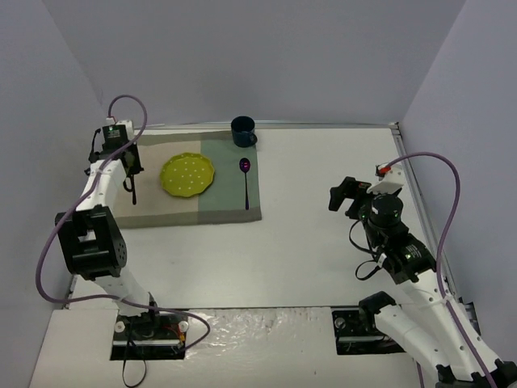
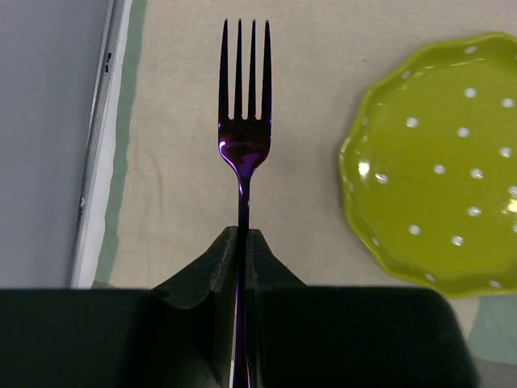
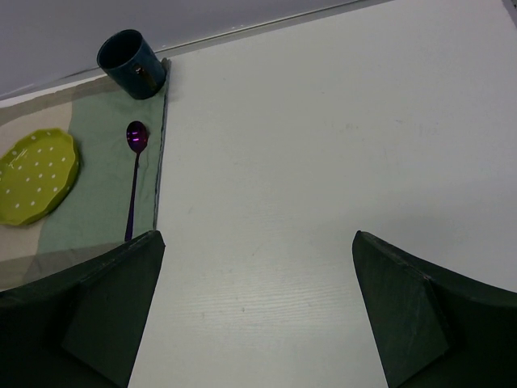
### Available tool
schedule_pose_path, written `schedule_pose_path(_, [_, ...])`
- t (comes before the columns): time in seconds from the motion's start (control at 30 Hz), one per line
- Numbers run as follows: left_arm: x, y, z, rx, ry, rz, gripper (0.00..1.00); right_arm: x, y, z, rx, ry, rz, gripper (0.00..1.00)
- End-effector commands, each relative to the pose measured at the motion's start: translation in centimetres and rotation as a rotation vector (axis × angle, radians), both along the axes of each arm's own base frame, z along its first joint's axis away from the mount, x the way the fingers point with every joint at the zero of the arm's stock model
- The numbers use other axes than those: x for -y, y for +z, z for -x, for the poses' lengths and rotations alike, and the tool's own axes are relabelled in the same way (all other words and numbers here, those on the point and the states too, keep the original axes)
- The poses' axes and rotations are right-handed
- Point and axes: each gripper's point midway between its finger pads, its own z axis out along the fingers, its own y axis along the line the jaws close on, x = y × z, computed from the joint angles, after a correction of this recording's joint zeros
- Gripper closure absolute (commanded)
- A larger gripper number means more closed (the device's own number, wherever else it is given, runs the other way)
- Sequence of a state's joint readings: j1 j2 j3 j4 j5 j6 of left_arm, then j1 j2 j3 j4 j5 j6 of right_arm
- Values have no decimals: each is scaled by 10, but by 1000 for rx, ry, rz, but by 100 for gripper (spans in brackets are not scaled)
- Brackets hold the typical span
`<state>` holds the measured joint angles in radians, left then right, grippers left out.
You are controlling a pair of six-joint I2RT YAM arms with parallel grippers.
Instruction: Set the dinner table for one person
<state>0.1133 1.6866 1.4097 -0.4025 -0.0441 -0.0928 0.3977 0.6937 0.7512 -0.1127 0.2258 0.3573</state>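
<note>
While the left gripper [image 2: 242, 242] pinches the slim, glossy purple fork [image 2: 245, 121] by its handle over the beige half of the cloth placemat [image 2: 178, 178], I'd lower it flat, tines away, parallel to the scalloped, dotted green plate [image 2: 440, 162] nearby, then release. The right gripper [image 3: 257, 242] hangs spread wide, holding nothing, above the smooth white dinner table [image 1: 323, 234], which carries the mat, spoon [image 3: 133, 170] and dark mug [image 3: 133, 52]

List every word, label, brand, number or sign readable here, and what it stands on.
None: no text or sign is readable in any view.
The lime-green white-dotted scalloped plate, shiny purple metal fork, purple metal spoon, dark blue mug, beige-and-green cloth placemat and white dinner table show no print.
Any marking on the robot arms is too small to read.
</note>
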Motion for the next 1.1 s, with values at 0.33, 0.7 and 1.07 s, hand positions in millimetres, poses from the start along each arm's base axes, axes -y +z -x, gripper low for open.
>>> schedule_pose_path(0.33, [-67, -59, -51, 20, -139, -7, 100, -20, -10, -18, -10, 77, 3, 1])
schedule_pose_path(0.7, [-73, -82, -56, 4, -159, 0, 100, -23, -27, -24, -64, 87, 27, 1])
schedule_pose_path(1.07, [-78, -87, -49, -33, -147, -15, 100, -29, -23, -29, -44, 101, 12, 1])
